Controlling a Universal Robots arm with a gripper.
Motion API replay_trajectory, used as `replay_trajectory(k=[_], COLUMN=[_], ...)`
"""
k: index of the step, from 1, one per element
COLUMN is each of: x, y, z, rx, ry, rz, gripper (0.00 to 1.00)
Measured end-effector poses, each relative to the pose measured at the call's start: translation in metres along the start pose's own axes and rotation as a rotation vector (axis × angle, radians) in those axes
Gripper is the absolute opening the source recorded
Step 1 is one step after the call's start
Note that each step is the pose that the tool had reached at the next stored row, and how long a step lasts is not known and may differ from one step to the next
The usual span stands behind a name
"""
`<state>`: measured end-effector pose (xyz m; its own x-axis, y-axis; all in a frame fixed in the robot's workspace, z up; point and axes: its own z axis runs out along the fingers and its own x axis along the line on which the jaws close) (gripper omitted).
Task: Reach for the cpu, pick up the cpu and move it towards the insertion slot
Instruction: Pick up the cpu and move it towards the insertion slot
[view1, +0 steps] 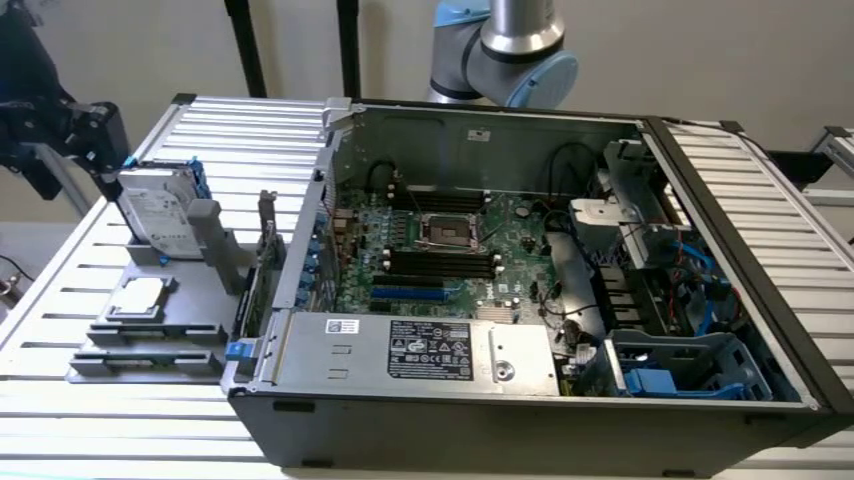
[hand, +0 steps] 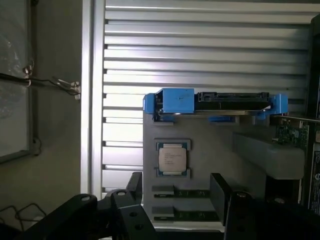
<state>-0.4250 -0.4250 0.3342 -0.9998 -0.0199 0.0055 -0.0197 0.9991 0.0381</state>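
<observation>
Fingers apart, empty, near cpu seated in grey holder, not touching.

The arm is a smooth silver-grey tube, and its rounded joints are capped in pale blue, with a darker ring where tube meets joint. The end effector is matte black all over. It has two flat, blunt fingers on chunky angular blocks, and small round screw holes dot the housing.
</observation>
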Motion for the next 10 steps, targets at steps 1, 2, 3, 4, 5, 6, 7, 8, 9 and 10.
replay_trajectory(k=[1, 2, 3, 4, 5, 6, 7, 8, 9, 10], x=[-0.001, -0.001, -0.001, -0.002, -0.002, -0.003, -0.003, -0.003, -0.003, -0.003], y=[-0.0001, -0.0002, -0.0004, -0.0007, -0.0012, -0.0018, -0.0025, -0.0035, -0.0046, -0.0058], z=[0.0018, 0.0036, 0.0054, 0.0072, 0.009, 0.0108, 0.0126, 0.0144, 0.0161, 0.0179], rx=[0.0001, 0.0001, 0.0, 0.0001, 0.0001, 0.0, 0.0, 0.0, 0.0, 0.0001], ry=[0.0001, 0.0001, 0.0001, 0.0001, 0.0002, 0.0, 0.0, 0.0002, 0.0002, 0.0003], rz=[0.0, -0.001, -0.001, -0.001, -0.002, -0.002, -0.003, -0.004, -0.005, -0.006], gripper=[0.65, 0.65, 0.65, 0.65, 0.65, 0.65, 0.65, 0.65, 0.65, 0.65])
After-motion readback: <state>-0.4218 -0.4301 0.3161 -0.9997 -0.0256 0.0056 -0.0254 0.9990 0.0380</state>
